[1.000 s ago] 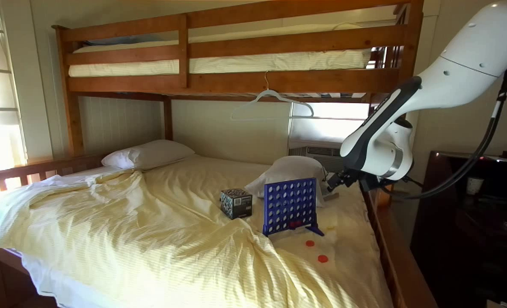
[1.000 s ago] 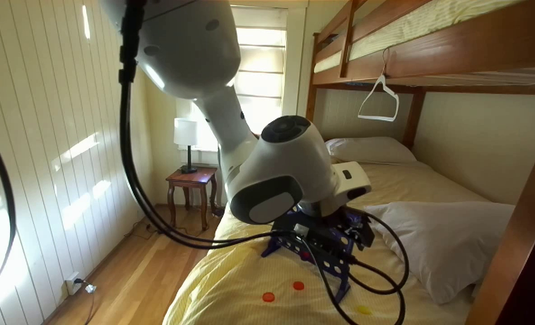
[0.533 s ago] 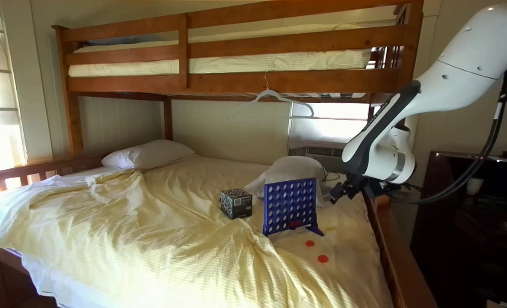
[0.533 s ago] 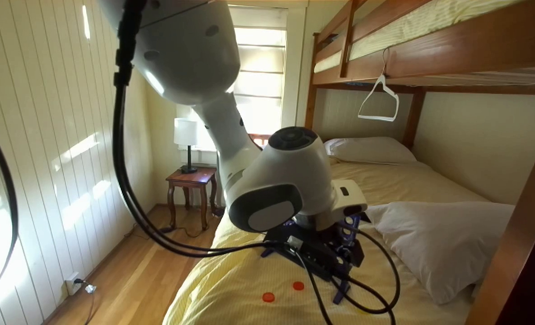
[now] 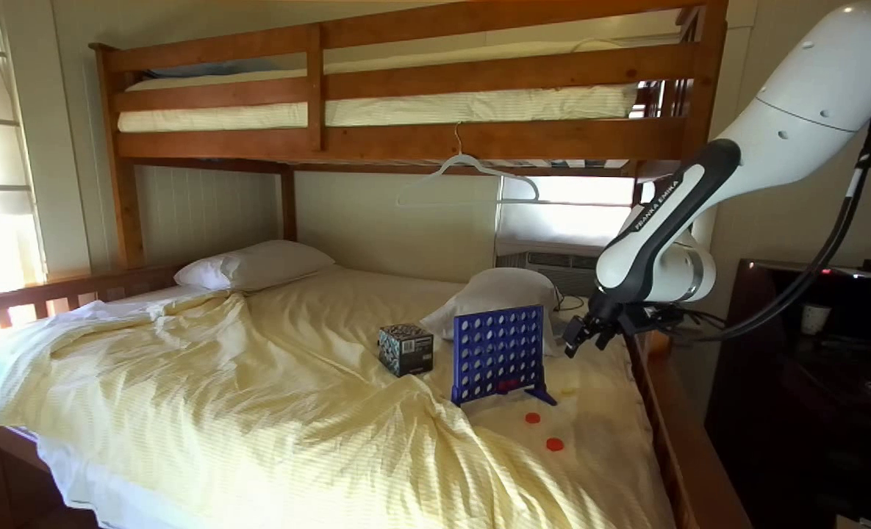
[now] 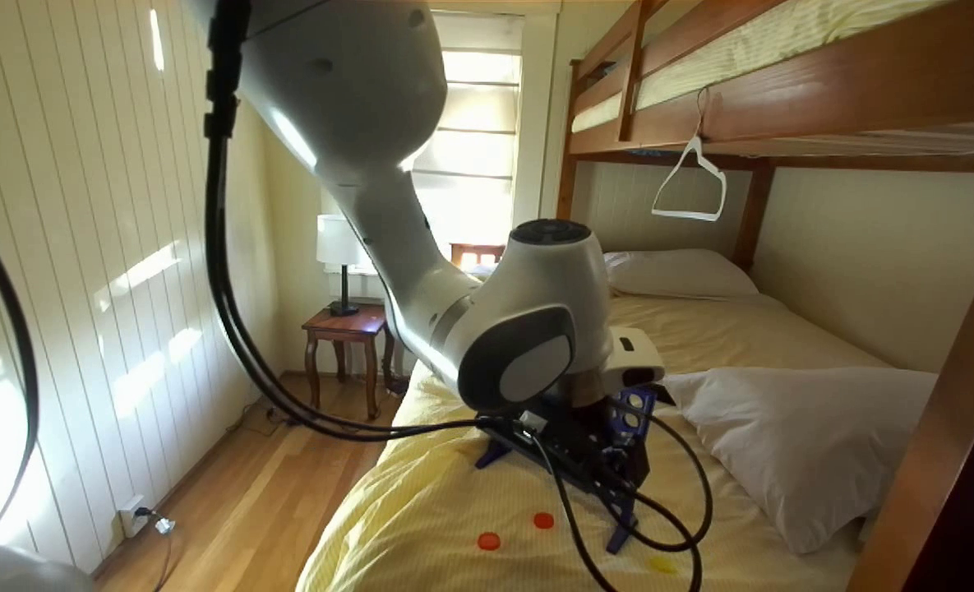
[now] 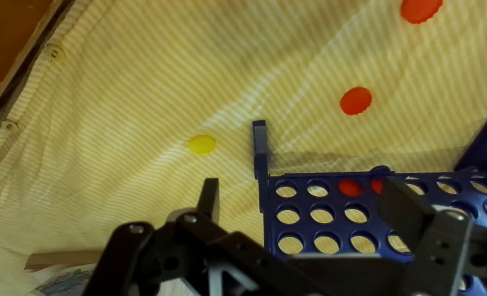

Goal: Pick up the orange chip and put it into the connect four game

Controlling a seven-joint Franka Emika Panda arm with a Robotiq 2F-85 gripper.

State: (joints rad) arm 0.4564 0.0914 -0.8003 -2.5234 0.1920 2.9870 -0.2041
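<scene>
Orange chip [image 7: 421,9]; cropped at wrist view's top; pincer [image 7: 303,196] partly hiding game [image 7: 339,226]

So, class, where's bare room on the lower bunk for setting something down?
In the wrist view, bare sheet is bordered by the buttoned edge, yellow chip and orange chips. In an exterior view, bare bedding lies between the patterned box and left-hand pillow. It's crowded around the connect four game, which the open gripper partly hides.
</scene>
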